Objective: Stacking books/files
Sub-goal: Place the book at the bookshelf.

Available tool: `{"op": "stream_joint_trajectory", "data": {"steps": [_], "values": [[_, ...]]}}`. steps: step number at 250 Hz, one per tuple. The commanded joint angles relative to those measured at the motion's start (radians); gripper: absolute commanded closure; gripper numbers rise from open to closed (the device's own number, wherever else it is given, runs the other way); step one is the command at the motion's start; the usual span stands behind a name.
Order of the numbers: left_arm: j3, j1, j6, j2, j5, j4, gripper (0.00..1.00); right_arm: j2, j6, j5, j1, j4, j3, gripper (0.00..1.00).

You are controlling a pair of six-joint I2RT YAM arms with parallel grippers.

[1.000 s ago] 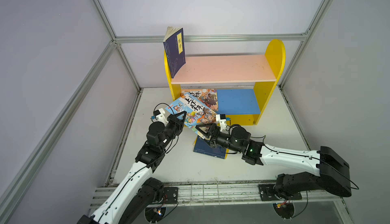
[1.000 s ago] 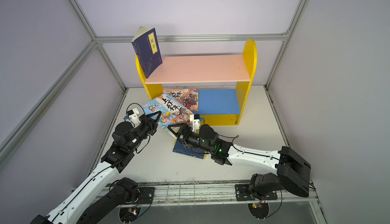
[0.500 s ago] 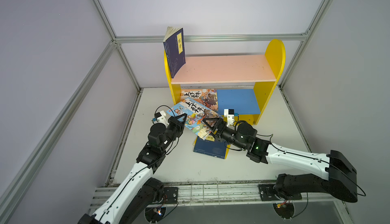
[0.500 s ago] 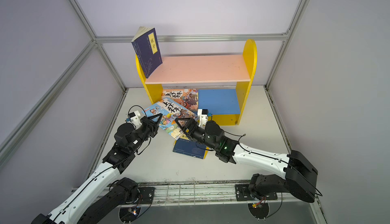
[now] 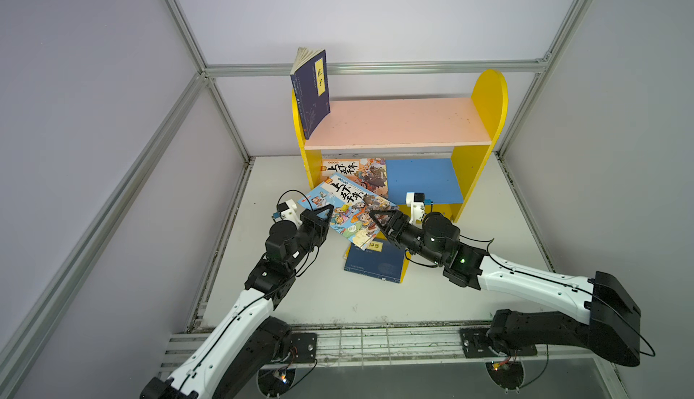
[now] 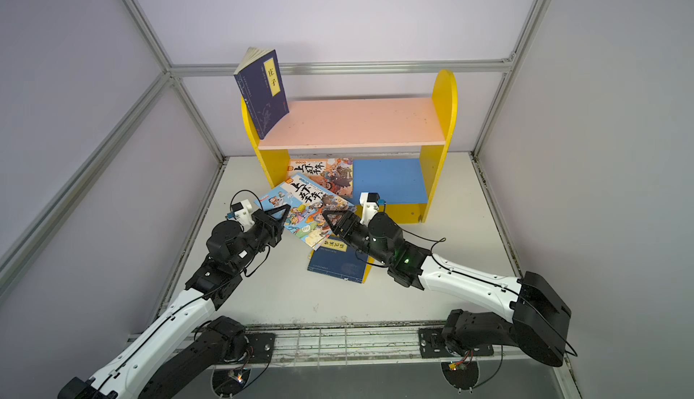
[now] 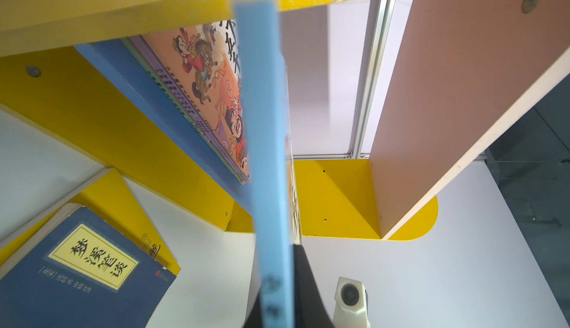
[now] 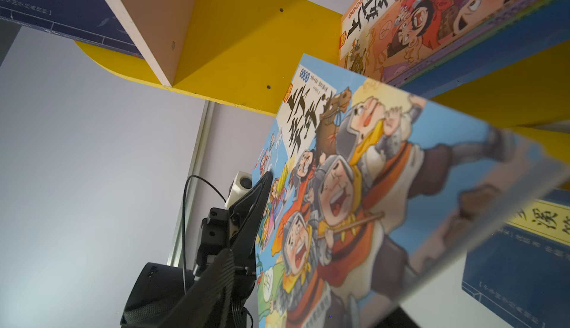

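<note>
Whether the right gripper (image 5: 375, 215) grips the light blue book (image 5: 343, 200) cannot be told; it is pinched by the left gripper (image 5: 328, 210), long axis angled toward the shelf (image 5: 398, 123).

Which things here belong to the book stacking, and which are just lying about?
Job: light blue cartoon book, orange cartoon book, navy book on the table, navy book standing on the top shelf.
Other: yellow shelf unit, aluminium frame.

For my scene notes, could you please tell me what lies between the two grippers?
The light blue book spans the gap from left gripper to right gripper, in both top views.
</note>
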Motion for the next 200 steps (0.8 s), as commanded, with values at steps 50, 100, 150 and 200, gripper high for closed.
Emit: {"op": "stream_joint_trajectory", "data": {"steps": [50,100,150,200], "values": [[0.017,-0.001,0.054,0.045,0.040,0.034,1.00,0.023,-0.046,-0.022,-0.064,-0.011,0.019,1.00],[0.037,-0.037,0.069,0.128,0.060,0.070,1.00,0.038,-0.115,-0.119,-0.168,-0.062,0.046,1.00],[0.076,-0.063,0.105,0.174,0.027,0.070,1.00,0.053,-0.187,-0.220,-0.288,-0.150,0.087,1.00],[0.124,-0.078,0.131,0.267,0.017,0.102,1.00,0.121,-0.212,-0.297,-0.348,-0.146,0.137,1.00]]}}
